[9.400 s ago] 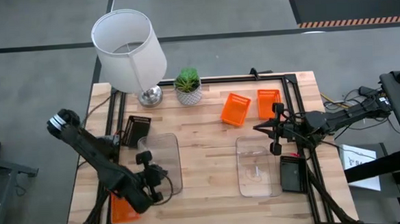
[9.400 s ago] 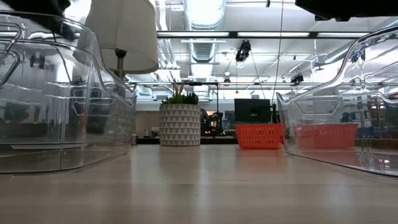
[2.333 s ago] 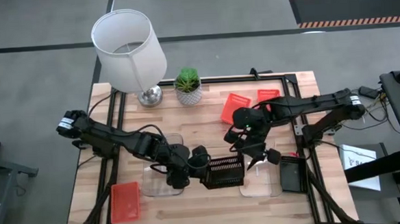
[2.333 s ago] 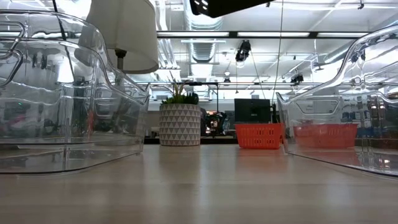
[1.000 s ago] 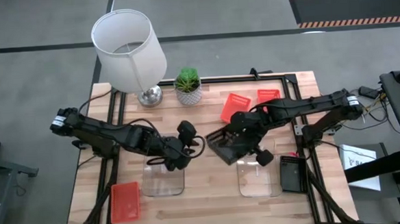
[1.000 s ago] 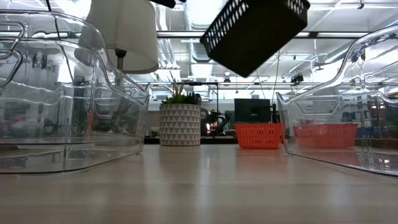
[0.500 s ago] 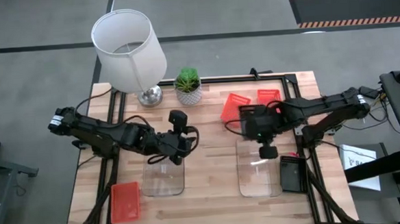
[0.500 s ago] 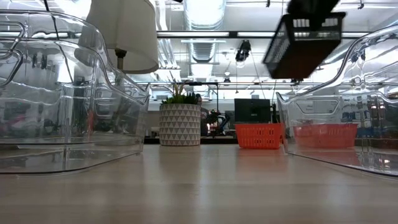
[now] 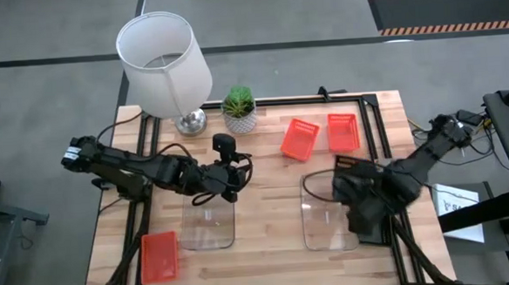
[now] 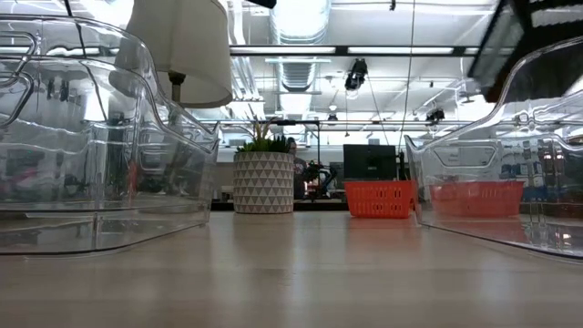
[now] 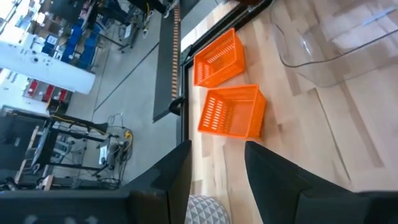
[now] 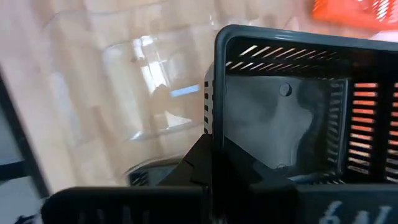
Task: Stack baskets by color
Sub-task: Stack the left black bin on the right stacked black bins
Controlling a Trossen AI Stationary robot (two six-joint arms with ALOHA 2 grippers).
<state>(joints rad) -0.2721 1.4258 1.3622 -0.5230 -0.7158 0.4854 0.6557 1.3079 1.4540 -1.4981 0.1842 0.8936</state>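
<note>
Half a second back the right tool carried the black basket over the far end of the right clear basket; now it has swung outward, clamped on the black basket's rim, over that clear basket's right side, just above the black basket on the surface. The left tool, fingers apart and empty, stays beside the left clear basket's far end. Bare surface lies between the tools. Two orange baskets sit beyond the right tool; a third lies near the left edge.
</note>
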